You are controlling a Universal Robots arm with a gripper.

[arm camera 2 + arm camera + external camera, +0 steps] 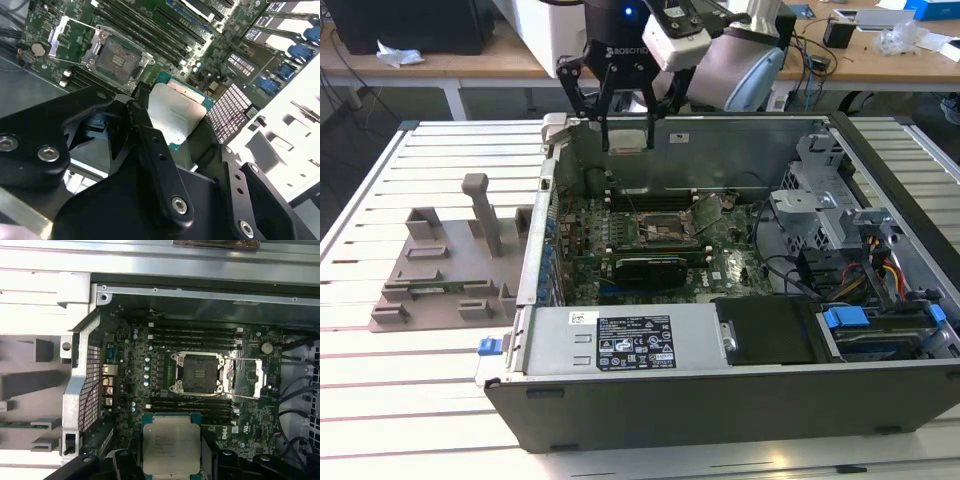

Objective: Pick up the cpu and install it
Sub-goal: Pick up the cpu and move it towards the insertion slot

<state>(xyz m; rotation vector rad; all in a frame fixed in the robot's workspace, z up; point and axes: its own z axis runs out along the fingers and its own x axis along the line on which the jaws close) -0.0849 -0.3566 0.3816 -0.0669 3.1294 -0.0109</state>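
The claw (171, 456) was clamped shut on the cpu (171, 447), with a black finger (150, 145) against each of two opposite edges and the chip's pale silver top and thin darker rim left bare between them. In the second wrist view the cpu (176, 114) hung in the air above the board, touching nothing but the claw (177, 127). In the exterior view the claw (628, 138) stood over the far wall of the computer case (720, 405), and the small pale patch between its fingertips was probably the chip, though it was hard to be sure there. The socket (655, 228) lay at about six o'clock from the claw in that view. It was empty, its contact field exposed in both wrist views (197, 372), and its metal retention frame (245, 376) was swung open to one side. Memory slots (192, 334) ran alongside the socket on the green motherboard (582, 262). A long black expansion card (650, 268) sat just at six o'clock from the socket, and a grey power supply (620, 342) lay farther out the same way, against the near wall. A drive bay with blue tabs (845, 320) was at four o'clock. Outside the case, at nine o'clock from it, a grey fixture (450, 270) with upright posts rested on the white slatted desk (410, 410).
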